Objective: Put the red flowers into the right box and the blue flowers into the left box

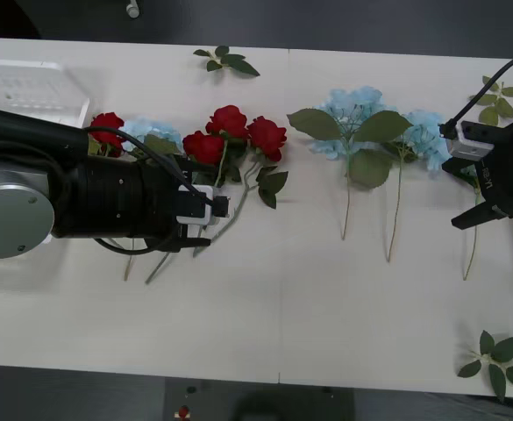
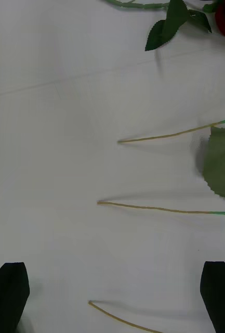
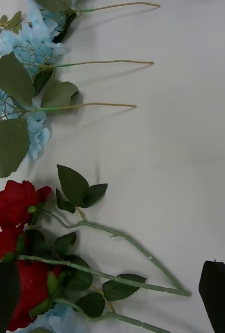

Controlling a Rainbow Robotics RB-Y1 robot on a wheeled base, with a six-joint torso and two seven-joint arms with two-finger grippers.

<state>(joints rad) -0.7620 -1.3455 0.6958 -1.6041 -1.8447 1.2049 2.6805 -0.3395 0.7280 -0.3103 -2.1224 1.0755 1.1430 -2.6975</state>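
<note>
Red flowers [image 1: 230, 132]: left gripper [image 1: 205, 215] open over stems; close low on one stem, probably. Right gripper [image 1: 488, 206] open, idle nr blue flowers [image 1: 388, 132].

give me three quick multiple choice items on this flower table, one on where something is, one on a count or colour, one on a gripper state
1. Where is the left box?
A. far left corner of the table
B. near right corner
C. table centre

2. Which flowers lie nearest the right gripper?
A. yellow
B. the blue flowers
C. the red flowers

3. How are the left gripper's fingers?
A. shut on a leaf
B. shut on a bloom
C. open, holding nothing

Key: 1 A, its white rim shows at the far left; 2 B, pale blue clusters lie beside that arm; 3 C, the fingers sit apart at the wrist view's corners above the rose stems.
</note>
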